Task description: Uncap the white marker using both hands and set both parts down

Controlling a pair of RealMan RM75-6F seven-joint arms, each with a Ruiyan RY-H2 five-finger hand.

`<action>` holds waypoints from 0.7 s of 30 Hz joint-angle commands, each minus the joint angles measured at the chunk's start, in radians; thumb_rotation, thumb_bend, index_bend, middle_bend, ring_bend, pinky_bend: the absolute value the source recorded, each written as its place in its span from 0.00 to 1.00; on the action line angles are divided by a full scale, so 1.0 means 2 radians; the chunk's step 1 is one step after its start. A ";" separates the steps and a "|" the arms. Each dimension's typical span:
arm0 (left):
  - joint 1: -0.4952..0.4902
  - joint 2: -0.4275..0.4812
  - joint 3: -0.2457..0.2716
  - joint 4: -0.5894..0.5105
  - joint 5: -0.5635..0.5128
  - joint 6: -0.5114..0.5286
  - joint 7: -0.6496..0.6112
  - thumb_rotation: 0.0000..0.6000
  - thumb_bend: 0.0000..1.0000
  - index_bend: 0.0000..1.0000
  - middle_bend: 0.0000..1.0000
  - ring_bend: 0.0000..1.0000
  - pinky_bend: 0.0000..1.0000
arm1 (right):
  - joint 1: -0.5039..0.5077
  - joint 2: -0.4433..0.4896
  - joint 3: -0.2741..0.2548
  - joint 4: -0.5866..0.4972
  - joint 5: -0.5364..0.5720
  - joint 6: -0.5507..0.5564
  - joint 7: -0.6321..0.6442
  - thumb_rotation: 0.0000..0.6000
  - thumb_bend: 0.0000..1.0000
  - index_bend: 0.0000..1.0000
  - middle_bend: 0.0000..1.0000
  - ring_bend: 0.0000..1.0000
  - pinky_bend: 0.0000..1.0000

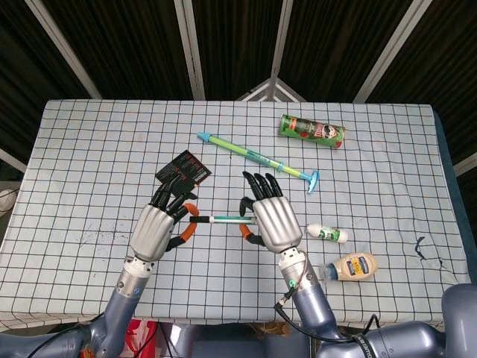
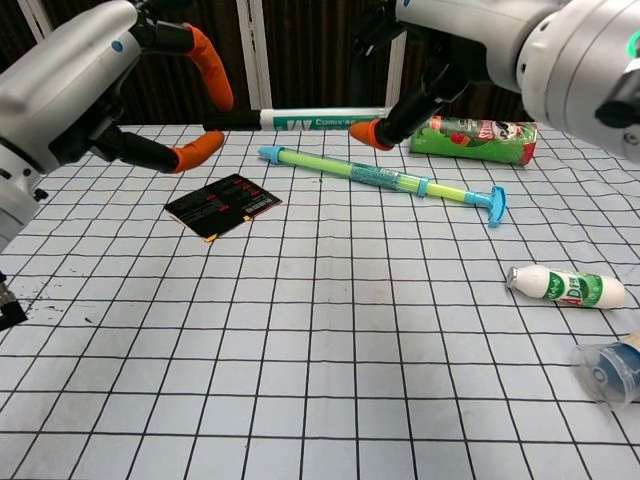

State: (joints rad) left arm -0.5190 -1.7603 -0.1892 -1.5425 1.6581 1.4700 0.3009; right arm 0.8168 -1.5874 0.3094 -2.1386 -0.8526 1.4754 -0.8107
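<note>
The white marker point(image 1: 223, 219) point(image 2: 320, 120) is held level above the table, its black cap pointing toward my left side. My right hand point(image 1: 272, 220) point(image 2: 470, 40) grips the marker's barrel between an orange-tipped thumb and the fingers. My left hand point(image 1: 158, 224) point(image 2: 110, 80) is at the cap end. Its orange fingertips point(image 2: 212, 78) are above and below the cap. In the chest view they are closing on the cap. The cap is on the marker.
On the checked table lie a black card point(image 1: 184, 167) point(image 2: 222, 206), a long green and blue syringe-like toy point(image 1: 257, 156) point(image 2: 380, 175), a green can point(image 1: 313, 131) point(image 2: 478, 138), a small white bottle point(image 1: 326, 233) point(image 2: 565, 287) and a beige squeeze bottle point(image 1: 354, 266) point(image 2: 610, 370).
</note>
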 commanded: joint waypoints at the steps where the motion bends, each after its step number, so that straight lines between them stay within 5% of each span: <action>1: -0.002 -0.001 0.000 0.002 -0.001 -0.003 0.001 1.00 0.46 0.51 0.33 0.01 0.13 | 0.000 0.001 0.000 0.000 -0.001 -0.001 0.001 1.00 0.46 0.71 0.07 0.07 0.03; 21: -0.003 -0.008 0.004 0.012 0.011 0.011 -0.004 1.00 0.47 0.55 0.34 0.01 0.13 | -0.004 0.003 -0.003 0.003 -0.004 -0.005 0.008 1.00 0.46 0.71 0.07 0.08 0.04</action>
State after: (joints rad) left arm -0.5252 -1.7762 -0.1805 -1.5179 1.6793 1.4926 0.2920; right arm 0.8092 -1.5821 0.3027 -2.1323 -0.8614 1.4654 -0.7949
